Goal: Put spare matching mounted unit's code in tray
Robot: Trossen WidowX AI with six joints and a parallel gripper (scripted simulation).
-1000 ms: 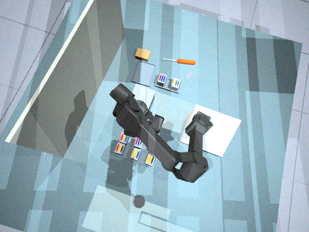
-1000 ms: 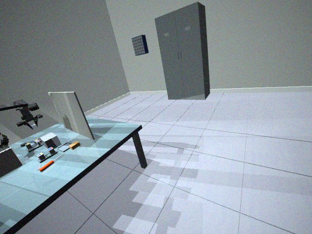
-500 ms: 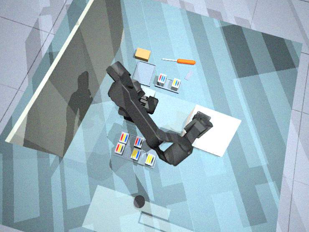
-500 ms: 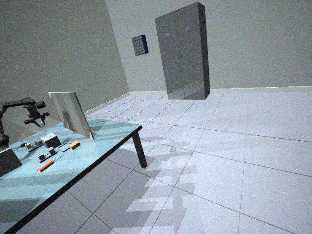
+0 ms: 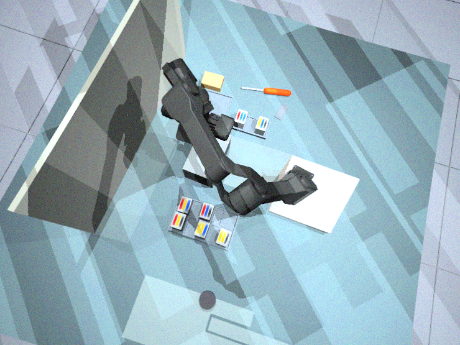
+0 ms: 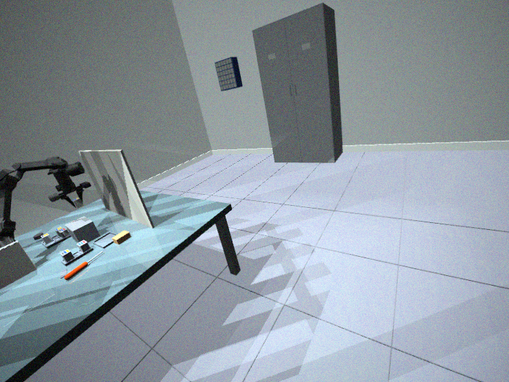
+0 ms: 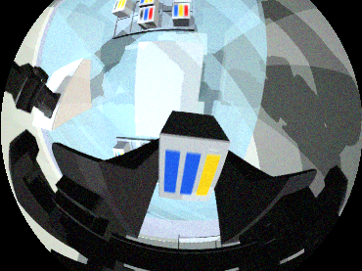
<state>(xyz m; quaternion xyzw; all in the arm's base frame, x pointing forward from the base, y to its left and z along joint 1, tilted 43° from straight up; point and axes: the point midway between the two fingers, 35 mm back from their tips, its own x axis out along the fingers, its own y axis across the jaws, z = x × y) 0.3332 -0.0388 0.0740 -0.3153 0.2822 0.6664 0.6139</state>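
Observation:
My gripper is shut on a spare with blue, blue and yellow stripes and holds it well above the table; the top view has the fingers hidden under the arm. The flat grey tray holds nothing on the part that shows; the arm covers some of it in the top view. A sectioned rack holds several striped spares. A small holder carries a red-and-blue striped unit and a unit with yellow, blue and dark stripes. No printed back code is readable.
A tall panel stands beside the work area. A pale box stands between tray and rack. A yellow block and an orange screwdriver lie near the tray. A dark disc lies beyond the rack.

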